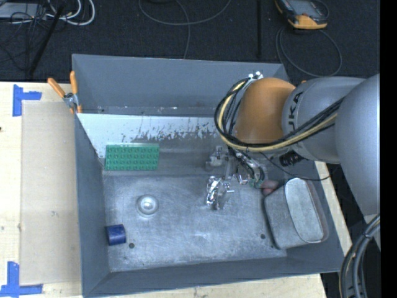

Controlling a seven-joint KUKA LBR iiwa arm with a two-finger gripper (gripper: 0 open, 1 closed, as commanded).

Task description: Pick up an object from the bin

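The gripper (217, 194) hangs low over a bare patch mid-bin (186, 244), clenched or released I cannot tell, apparently with nothing taken yet, the silvery round cap (147, 205) well left, the grey oblong pad (304, 211) right.

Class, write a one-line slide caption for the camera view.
Gripper over the grey bin's middle; green studded plate and blue cylinder lie apart, untouched.

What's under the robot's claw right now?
Bare bin floor shows around the gripper; no object shows directly beneath. A small pink thing peeks from under the arm, mostly hidden.
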